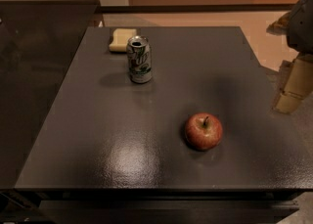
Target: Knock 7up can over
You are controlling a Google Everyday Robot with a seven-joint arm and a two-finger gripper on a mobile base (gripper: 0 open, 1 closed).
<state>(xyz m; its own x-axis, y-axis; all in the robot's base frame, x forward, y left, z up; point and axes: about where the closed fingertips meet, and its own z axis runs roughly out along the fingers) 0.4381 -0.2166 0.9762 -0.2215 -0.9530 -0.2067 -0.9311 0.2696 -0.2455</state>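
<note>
7up can (139,59) upright at far left of the surface (161,164), sponge (122,39) just behind; tool (293,90) at the right edge, well apart — fully open — a low sweep may clip the apple (203,131) or merely slide the can.

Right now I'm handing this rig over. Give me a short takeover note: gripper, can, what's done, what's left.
Gripper: at the far right of the view, by the table's right side, well apart from the can.
7up can: upright at back left, with a yellow sponge just behind it. Red apple sits front right, apart from both.
Done: nothing, the can is not yet knocked over.
Left: bring the gripper across to the can and tip it, probably passing behind the apple.
</note>
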